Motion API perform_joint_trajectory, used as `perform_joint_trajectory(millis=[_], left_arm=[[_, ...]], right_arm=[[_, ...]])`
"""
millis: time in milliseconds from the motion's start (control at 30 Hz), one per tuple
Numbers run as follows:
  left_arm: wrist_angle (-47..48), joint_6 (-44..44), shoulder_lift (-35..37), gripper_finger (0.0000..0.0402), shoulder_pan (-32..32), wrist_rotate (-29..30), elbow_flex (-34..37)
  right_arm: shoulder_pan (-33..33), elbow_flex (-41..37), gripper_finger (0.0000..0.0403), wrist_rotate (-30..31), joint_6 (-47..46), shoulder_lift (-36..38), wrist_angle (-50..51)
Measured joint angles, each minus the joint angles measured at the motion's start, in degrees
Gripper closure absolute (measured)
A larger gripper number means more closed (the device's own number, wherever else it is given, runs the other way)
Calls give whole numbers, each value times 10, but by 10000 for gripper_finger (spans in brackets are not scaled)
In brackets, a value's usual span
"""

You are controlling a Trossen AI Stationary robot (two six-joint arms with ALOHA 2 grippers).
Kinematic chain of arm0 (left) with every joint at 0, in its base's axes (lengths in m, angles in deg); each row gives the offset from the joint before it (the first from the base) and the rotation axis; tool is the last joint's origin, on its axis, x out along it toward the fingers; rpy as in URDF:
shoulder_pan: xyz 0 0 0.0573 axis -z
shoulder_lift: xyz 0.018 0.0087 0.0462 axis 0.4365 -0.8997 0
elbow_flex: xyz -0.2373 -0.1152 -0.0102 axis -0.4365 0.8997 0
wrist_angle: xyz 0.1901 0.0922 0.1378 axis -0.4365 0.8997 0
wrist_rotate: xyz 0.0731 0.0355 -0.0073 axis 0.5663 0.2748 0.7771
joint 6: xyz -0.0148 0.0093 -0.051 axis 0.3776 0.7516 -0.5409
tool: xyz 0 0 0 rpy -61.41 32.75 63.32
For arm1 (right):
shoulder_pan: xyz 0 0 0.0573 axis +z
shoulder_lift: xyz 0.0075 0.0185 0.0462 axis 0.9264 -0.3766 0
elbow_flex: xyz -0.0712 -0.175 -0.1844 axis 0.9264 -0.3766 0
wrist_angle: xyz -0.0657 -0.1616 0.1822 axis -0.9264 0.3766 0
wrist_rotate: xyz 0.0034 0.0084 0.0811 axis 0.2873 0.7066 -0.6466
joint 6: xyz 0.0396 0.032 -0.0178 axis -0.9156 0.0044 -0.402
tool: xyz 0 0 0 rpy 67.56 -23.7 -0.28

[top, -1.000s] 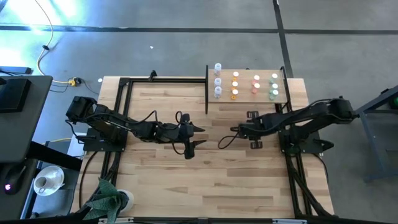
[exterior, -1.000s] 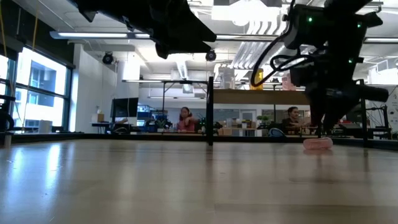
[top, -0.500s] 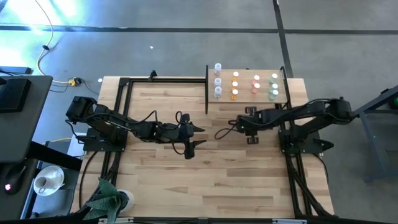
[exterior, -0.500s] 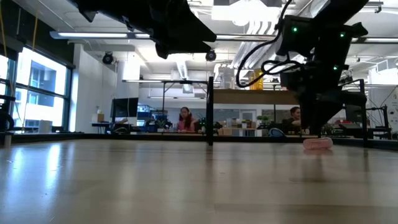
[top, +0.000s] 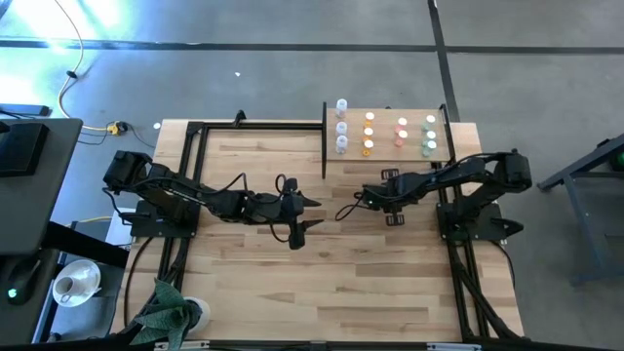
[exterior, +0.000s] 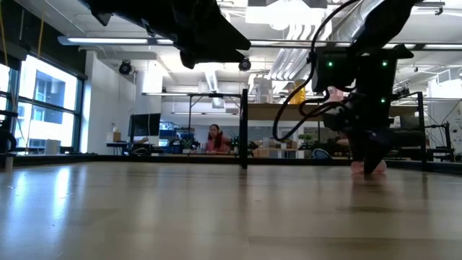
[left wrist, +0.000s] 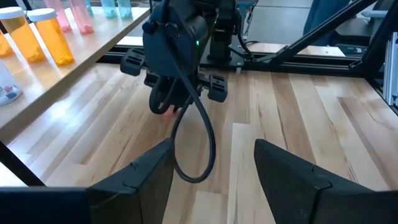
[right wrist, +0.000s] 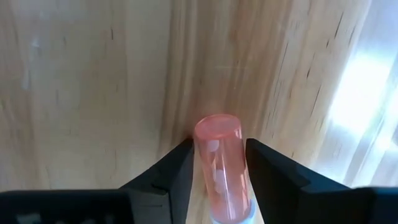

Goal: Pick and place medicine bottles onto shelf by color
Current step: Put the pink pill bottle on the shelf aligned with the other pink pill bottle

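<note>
1 pink bottle (right wrist: pixel 219 163) lies on the table (top: pixel 253 263) below the shelf (top: pixel 390 151); the right tool (right wrist: pixel 217 171) has swung over it, fingers closing on its sides, lift next; left tool (top: pixel 310 213) waits open.

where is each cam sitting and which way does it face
High view: overhead, straight down on the tabletop, both arms, shelf.
Low view: table height, level into the room; arms overhead.
Left wrist: past the open left hand toward the right arm.
Right wrist: down on the pink bottle between its fingers.
Shared: low view shows that bottle too.
</note>
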Motion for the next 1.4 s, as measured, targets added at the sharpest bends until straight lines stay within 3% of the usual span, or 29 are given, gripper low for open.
perform_joint_trajectory(millis=[367, 567, 733, 933, 1033, 1167, 1400], left_arm=[[9, 0, 0, 190, 0, 0, 0], [30, 43, 0, 190, 1, -2, 0], [31, 82, 0, 190, 6, -43, 0], [32, 174, -15, 190, 29, -45, 0], [22, 237, -32, 190, 48, -32, -1], [-7, 320, -69, 190, 85, 18, 0], [-151, 478, -137, 190, 150, 198, 0]], right_arm=[[1, 0, 352, -53, -60, 33, 1], [1, 32, 341, -164, -130, 51, -22], [3, 61, 340, -241, -222, 52, -62], [27, 64, 340, -363, -372, 52, -208], [48, 64, 340, -396, -433, 52, -275], [76, 64, 340, -398, -506, 52, -343], [101, 64, 340, -398, -573, 52, -375]])
